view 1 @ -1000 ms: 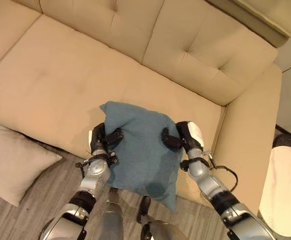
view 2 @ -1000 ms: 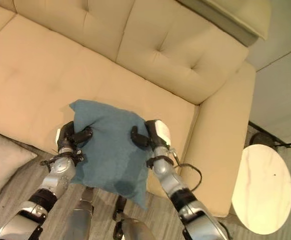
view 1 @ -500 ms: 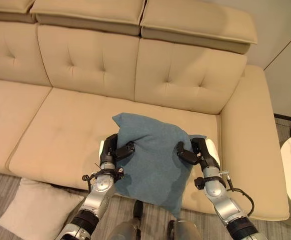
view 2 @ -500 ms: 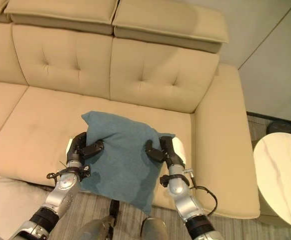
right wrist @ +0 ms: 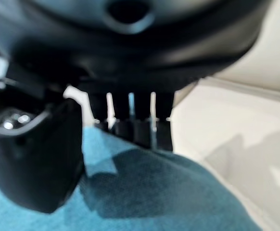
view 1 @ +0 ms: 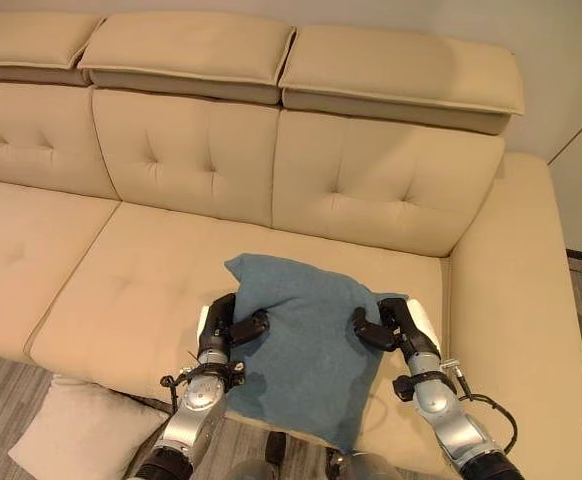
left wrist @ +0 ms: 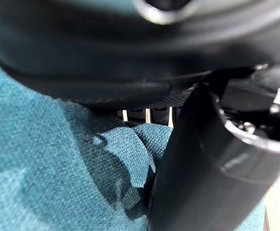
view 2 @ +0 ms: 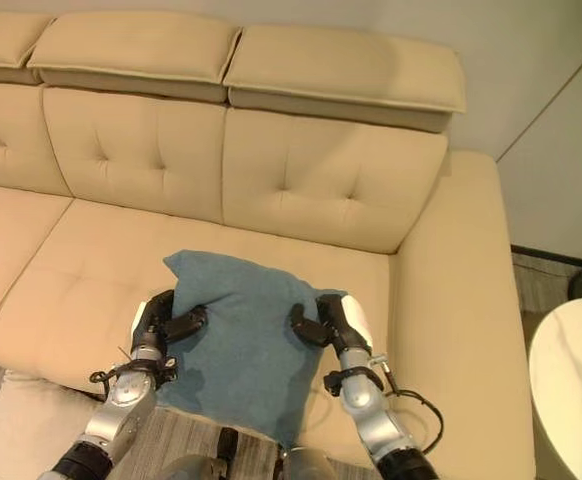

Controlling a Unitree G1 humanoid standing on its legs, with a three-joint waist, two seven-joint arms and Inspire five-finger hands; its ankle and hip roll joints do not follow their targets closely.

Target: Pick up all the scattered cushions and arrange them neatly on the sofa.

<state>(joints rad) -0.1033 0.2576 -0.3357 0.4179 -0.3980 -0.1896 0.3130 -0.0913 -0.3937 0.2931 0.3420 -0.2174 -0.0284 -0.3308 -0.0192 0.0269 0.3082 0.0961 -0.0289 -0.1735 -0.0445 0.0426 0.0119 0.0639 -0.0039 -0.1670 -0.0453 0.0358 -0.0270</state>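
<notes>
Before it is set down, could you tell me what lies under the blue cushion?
Under the blue cushion, pinched by the left hand and right hand, is the sofa seat's front edge; beneath is hidden.

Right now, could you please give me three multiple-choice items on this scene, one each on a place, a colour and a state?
1. Where is the beige cushion?
A. on the floor in front of the sofa
B. on the sofa seat
C. on the round table

2. What colour is the held cushion?
A. red
B. teal blue
C. white

3. How do the hands stand?
A. both open
B. one gripping
C. both gripping the cushion

Answers: 1 A, the beige cushion lies on the floor below the sofa. 2 B, the blue cushion. 3 C, left hand and right hand pinch its edges.
</notes>
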